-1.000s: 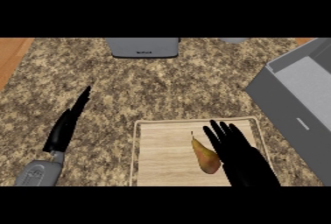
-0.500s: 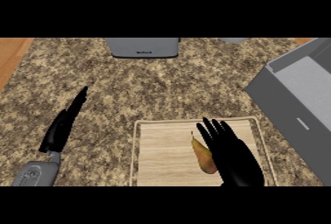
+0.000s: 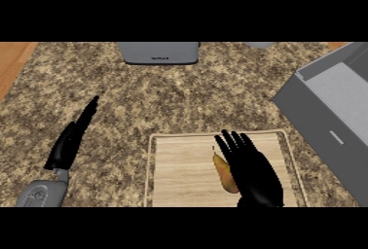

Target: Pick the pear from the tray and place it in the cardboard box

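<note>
A yellow-brown pear (image 3: 223, 174) lies on the light wooden tray (image 3: 179, 170) at the lower middle of the head view. My right hand (image 3: 251, 170) hovers over the tray with straight fingers pointing away from me, covering the pear's right side; only the pear's left edge and stem show. The grey box (image 3: 332, 104) stands open at the right edge of the counter. My left hand (image 3: 72, 138) rests at the left with fingers straight, away from the tray.
A grey appliance (image 3: 159, 52) sits at the counter's far edge in the middle. The speckled granite counter (image 3: 187, 97) spreads between tray, box and appliance. A wooden strip (image 3: 13, 58) shows at the far left.
My right hand has slid leftward over the tray and now overlaps the pear, which earlier lay beside it. The left hand has barely moved.
</note>
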Motion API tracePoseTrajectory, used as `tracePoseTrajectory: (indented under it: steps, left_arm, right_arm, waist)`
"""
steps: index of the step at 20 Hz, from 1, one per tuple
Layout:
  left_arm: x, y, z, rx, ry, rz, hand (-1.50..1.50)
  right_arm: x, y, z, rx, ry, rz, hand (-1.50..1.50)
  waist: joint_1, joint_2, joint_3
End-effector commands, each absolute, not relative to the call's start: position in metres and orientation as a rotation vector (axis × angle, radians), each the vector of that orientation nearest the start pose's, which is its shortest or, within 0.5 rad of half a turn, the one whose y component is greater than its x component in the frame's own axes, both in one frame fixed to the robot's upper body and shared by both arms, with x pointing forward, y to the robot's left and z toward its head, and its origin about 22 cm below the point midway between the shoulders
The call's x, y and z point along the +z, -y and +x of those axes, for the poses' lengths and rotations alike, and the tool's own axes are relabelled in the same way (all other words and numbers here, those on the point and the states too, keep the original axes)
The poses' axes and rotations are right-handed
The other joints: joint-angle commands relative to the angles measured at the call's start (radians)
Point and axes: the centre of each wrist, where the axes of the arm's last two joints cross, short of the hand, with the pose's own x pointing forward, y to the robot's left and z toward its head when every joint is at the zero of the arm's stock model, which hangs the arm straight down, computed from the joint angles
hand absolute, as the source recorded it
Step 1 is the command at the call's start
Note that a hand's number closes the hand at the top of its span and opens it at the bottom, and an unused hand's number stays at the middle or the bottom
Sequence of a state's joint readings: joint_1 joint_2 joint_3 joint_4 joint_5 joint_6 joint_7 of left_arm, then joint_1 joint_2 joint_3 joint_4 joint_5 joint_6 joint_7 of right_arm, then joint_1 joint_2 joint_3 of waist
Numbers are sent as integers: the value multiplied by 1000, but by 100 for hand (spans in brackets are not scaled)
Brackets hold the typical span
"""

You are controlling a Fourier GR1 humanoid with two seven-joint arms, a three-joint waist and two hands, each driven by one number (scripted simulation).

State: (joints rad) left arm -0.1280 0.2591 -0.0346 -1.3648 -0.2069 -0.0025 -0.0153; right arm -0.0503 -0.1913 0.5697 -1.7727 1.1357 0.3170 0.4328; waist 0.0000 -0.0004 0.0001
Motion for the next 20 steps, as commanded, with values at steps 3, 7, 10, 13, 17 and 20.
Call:
tracePoseTrajectory:
  steps: [3,7,10,13,17,20]
  left_arm:
    - [-17,-266,274,-418,1462,341,0]
    - [-9,-280,277,-415,1474,327,0]
    - [-6,-275,283,-403,1449,305,0]
    - [-8,-279,260,-408,1470,327,0]
    - [-11,-285,260,-415,1471,321,0]
    - [-22,-292,257,-438,1478,322,0]
  right_arm:
    - [8,133,219,1411,1210,-735,-150]
    - [19,118,209,1397,1218,-721,-150]
    - [19,140,223,1408,1212,-721,-150]
    - [5,127,221,1429,1187,-730,-150]
    - [-1,134,235,1445,1176,-693,-150]
    - [-11,140,224,1525,1246,-848,150]
  waist:
    - [0,1,0]
    - [-1,0,0]
    - [-2,0,0]
    - [1,0,0]
    - [2,0,0]
    - [1,1,0]
